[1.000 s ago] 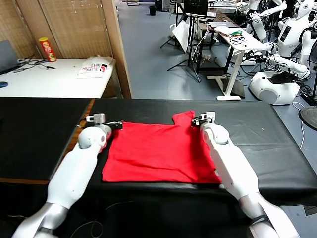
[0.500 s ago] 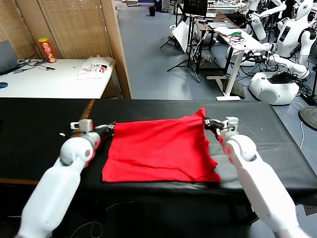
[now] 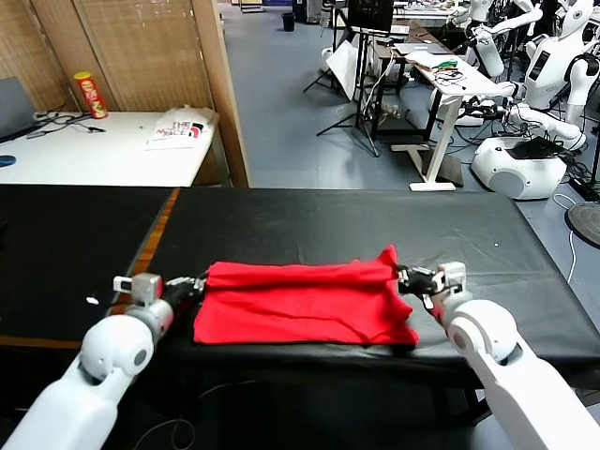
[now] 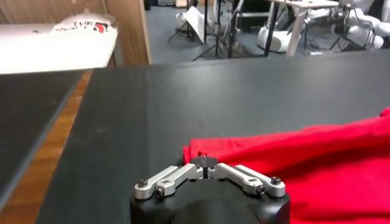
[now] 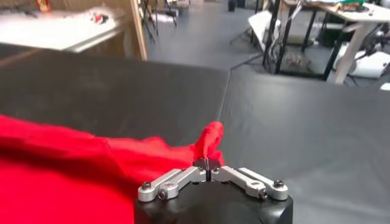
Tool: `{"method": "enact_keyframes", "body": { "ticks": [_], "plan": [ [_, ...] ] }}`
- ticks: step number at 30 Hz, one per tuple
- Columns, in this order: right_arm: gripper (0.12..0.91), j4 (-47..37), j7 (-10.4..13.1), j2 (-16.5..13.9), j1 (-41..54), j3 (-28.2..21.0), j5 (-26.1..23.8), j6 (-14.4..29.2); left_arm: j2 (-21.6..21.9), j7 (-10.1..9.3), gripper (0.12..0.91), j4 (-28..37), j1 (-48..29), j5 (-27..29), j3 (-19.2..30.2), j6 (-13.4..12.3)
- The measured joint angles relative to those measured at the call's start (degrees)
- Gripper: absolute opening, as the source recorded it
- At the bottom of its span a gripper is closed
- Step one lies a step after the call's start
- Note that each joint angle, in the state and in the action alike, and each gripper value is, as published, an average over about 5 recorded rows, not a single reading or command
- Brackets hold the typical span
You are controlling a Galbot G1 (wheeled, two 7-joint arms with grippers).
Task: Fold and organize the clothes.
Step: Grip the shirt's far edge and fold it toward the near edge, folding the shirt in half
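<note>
The clothes, a plain bright red T-shirt (image 3: 300,305), lie on the black table (image 3: 309,220) near its front edge, with the far edge doubled over toward me. My left gripper (image 3: 200,280) is shut on the shirt's left corner (image 4: 198,150). My right gripper (image 3: 403,277) is shut on the right corner, where a tuft of red cloth (image 5: 209,139) sticks up past the closed jaws. Both grippers sit low over the table, at the two ends of the folded edge.
A white table (image 3: 94,150) with a red can (image 3: 90,94) and papers stands at the back left, beside a wooden partition (image 3: 220,89). Other robots and desks fill the back right. A second black surface (image 3: 66,244) adjoins on the left.
Both grippers have pulled the shirt's far edge toward me, over the lower part. The red area on the table is now much shorter front to back.
</note>
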Motion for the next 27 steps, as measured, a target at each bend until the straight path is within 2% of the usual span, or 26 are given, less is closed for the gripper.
{"method": "enact_keyframes", "body": {
  "ticks": [5,7,10,16,18,21,24,27],
  "plan": [
    [0.124,0.83,0.0,-0.03,-1.31,0.11,0.05,0.0,-0.18,-0.47,0.126,-0.98,1.5,1.0,-0.08,0.25],
    [0.147,1.28,-0.1,-0.09,-1.74,0.31,0.35,0.0,-0.18,-0.56,0.126,-1.32,1.91,1.28,-0.2,0.46],
    [0.247,2.25,-0.49,-0.31,-2.54,1.01,1.42,0.0,-0.24,-0.84,0.126,-1.77,2.54,1.58,-0.41,1.04],
    [0.565,4.88,-0.69,-0.74,-3.96,4.83,5.16,0.0,-0.65,-1.35,0.14,-2.69,3.43,1.7,-0.82,2.15],
    [0.678,5.27,-0.44,-0.53,-3.91,6.79,6.06,0.0,-0.61,-1.77,0.2,-3.32,3.4,1.46,-1.02,2.48],
    [0.775,4.54,0.61,0.45,-2.92,8.79,5.45,0.0,-0.18,-2.69,0.358,-4.05,2.66,0.9,-1.16,2.27],
    [0.795,2.44,1.58,2.27,-1.09,8.92,2.87,0.5,-0.13,-3.06,0.526,-3.47,0.79,0.0,-0.99,0.83],
    [0.798,-0.58,1.6,5.03,0.97,7.64,-0.44,2.38,-1.01,-2.89,0.687,-1.29,-1.9,-1.19,-0.36,-0.77]
  ]
}}
